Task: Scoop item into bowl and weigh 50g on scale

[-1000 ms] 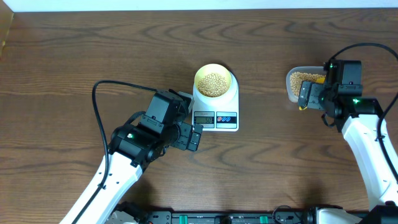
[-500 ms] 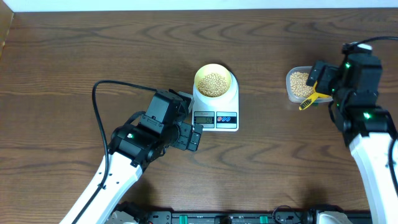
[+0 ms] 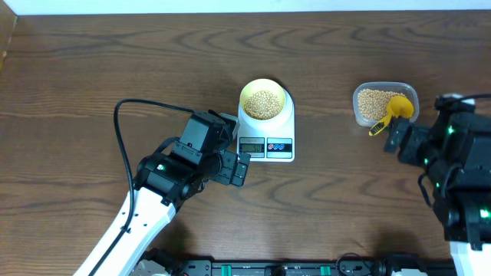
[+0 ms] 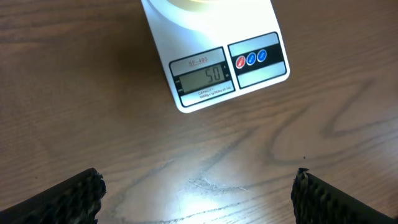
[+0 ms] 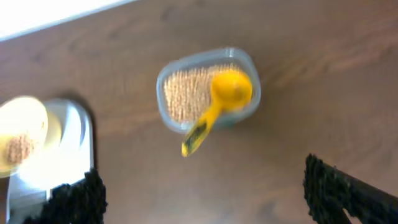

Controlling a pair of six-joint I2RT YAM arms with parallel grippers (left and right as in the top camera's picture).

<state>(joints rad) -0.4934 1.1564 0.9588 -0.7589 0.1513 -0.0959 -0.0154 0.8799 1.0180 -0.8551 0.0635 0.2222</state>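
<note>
**Beans, bowl and scale, with both grippers.** The beans [image 3: 265,102] are shown as a tan heap inside the bowl [image 3: 246,92]. The bowl is seated on the round platform of the scale [image 3: 285,121], just above the centre of the overhead view. On the scale's front panel the display [image 4: 200,76] is read as 50 in the left wrist view, and the buttons [image 4: 251,58] are set to its right.

More beans are held in the tub [image 3: 357,111] at the upper right of the overhead view, well apart from the scale. The scoop [image 3: 398,106] is laid in this tub. Its cup is placed at the right side and its handle is projected past the lower left rim.

The left gripper [image 3: 239,169] is placed just beside the scale's lower left corner. Its fingers [image 4: 68,196] are spread wide, and only bare table [image 3: 92,61] is seen between them.

The right gripper [image 3: 397,140] is placed below the tub, near the handle's tip but apart from it. Its fingers [image 5: 348,193] are likewise spread, and nothing is gripped. The right wrist view is blurred, so finer detail there cannot be told.
</note>
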